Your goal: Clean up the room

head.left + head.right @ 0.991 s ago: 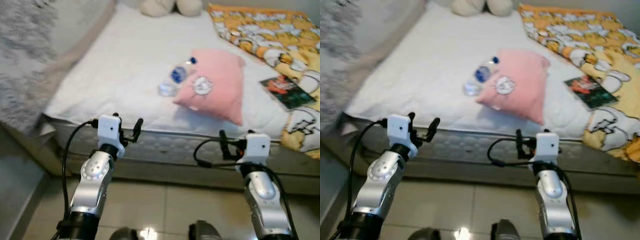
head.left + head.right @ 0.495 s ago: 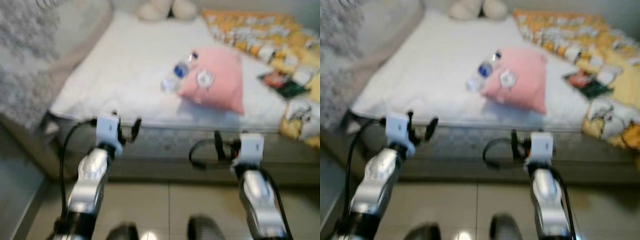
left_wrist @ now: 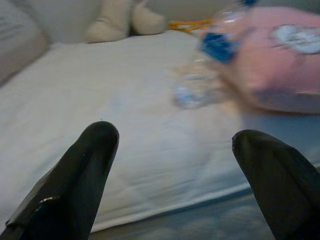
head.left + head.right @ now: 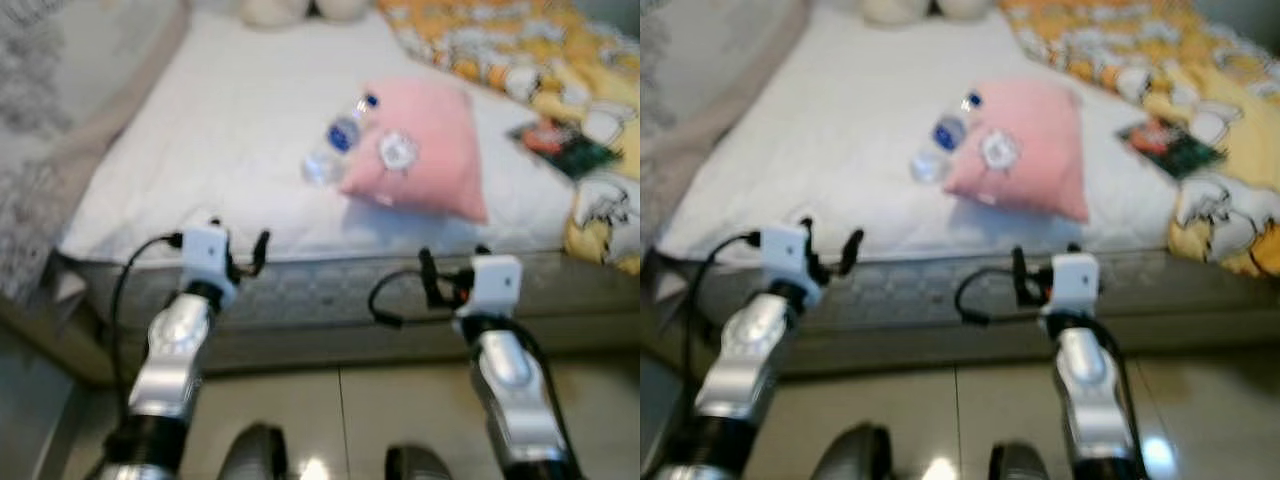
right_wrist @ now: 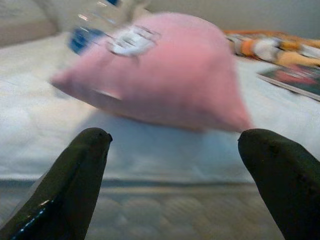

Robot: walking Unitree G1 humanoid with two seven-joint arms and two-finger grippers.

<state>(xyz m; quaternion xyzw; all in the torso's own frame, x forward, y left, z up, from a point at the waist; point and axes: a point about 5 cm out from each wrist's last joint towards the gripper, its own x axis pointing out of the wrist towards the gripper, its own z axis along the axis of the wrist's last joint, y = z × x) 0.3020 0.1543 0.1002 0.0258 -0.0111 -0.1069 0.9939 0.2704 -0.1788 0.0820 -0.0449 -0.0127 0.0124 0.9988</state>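
Note:
A clear plastic bottle [image 4: 335,150] with a blue label lies on the white bed [image 4: 200,150], touching the left edge of a pink pillow [image 4: 425,150]. A dark book [image 4: 560,145] rests on the yellow patterned blanket [image 4: 500,50] at the right. Both arms are held out over the floor before the mattress edge. My left gripper [image 4: 240,245] is open and empty, facing the bottle [image 3: 205,70]. My right gripper [image 4: 452,272] is open and empty too, facing the pillow [image 5: 170,75].
A cream plush toy [image 4: 290,8] sits at the far end of the bed. A grey fuzzy cover [image 4: 30,120] drapes along the left side. The mattress side [image 4: 330,300] runs across in front of both arms, with tiled floor [image 4: 330,410] below.
The whole picture has shifted and blurred, so the camera moved, ending a little closer to the bed. Both arms stay out in front, open. Nothing on the bed has moved.

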